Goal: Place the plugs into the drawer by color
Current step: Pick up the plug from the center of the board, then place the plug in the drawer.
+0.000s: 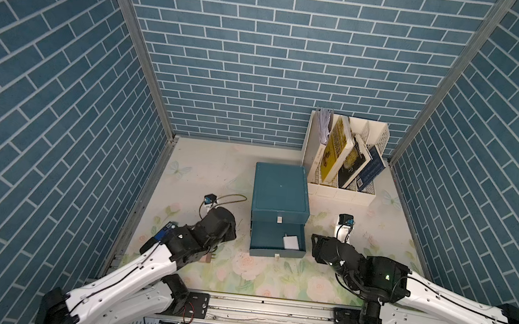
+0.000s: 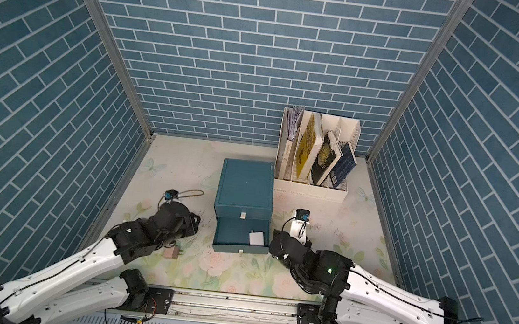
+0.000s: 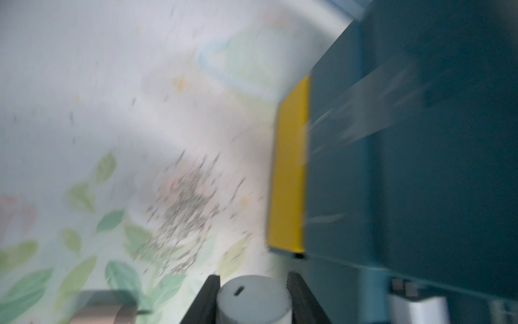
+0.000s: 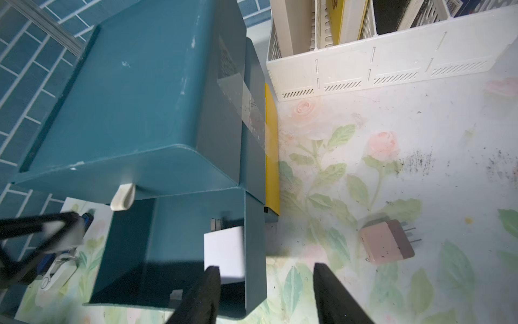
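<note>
While the left gripper (image 3: 253,280) pinches a white plug (image 3: 253,301), the right gripper (image 4: 266,266) hangs spread, empty.

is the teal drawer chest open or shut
Open: one drawer of the dark teal plastic chest is pulled out, a white boxy plug lying inside.

Both top views look steeply down from high above the robot's edge of the table (image 1: 210,170), facing the back wall (image 1: 278,72). Nearly equal, they share the whole scene, with the chest of drawers (image 1: 281,188) (image 2: 245,184) just below mid-frame. The left wrist view, close and blurred, looks past the left gripper (image 3: 253,283), clamped on a white plug (image 3: 253,303), along the chest's side. The right wrist view looks past the right gripper (image 4: 266,294), fingers parted, onto the chest. Both share the yellow strip (image 3: 288,168) (image 4: 271,146) under it.
</note>
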### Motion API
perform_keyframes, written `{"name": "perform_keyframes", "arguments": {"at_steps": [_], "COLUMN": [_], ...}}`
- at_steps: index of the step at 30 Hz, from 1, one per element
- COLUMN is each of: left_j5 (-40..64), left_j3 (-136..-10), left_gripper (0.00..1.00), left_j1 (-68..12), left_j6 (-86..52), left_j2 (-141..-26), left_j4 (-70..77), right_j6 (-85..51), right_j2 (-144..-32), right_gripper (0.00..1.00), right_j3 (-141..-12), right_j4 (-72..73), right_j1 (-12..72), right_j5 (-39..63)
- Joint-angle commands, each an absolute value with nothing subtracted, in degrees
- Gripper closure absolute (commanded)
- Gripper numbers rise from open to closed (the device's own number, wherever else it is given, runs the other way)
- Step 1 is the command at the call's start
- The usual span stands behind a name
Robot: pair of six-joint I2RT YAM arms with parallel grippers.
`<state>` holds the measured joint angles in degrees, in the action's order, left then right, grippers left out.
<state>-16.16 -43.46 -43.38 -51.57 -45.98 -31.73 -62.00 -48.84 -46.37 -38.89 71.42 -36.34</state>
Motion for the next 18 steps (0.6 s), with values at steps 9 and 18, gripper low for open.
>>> {"name": "perform_keyframes", "arguments": {"at_steps": [9, 18], "left_j5": [-13.8, 7.0], "left_j3": [-56.8, -60.8], "left_gripper": [1.0, 1.0], "left_j1": [-43.5, -43.6], "left_j6": [-25.2, -24.5], "left_j2": [-50.4, -62.9], "left_j4": [-16.3, -8.8], "right_j6": [-45.0, -42.6], "right_j2": [-52.8, -58.4], "right_gripper": [0.43, 0.47], "right_j3": [-50.8, -59.6], "right_j4": [-27.2, -27.2], "right_j1": [52.5, 41.4], "right_j5": [-31.5, -23.5]}}
